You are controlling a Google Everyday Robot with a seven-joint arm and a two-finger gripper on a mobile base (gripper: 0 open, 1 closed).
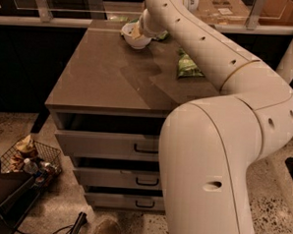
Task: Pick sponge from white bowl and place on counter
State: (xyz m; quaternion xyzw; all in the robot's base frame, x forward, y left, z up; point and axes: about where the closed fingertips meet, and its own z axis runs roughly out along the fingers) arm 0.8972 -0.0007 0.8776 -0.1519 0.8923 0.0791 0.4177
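The white bowl (131, 40) stands at the far edge of the counter (104, 82), left of centre. A pale yellow sponge (136, 33) shows at the bowl's rim, right against the end of my arm. My gripper (141, 29) is at the bowl, over its right side, mostly hidden behind the white wrist. The long white arm runs from the lower right across the counter to the bowl.
A crinkly green snack bag (187, 67) lies on the counter's right side, and another green bag (163, 36) peeks out behind the arm. The cabinet has three drawers (105, 145) in front. A wire basket (30, 158) of items stands on the floor at the left. A railing runs behind the counter.
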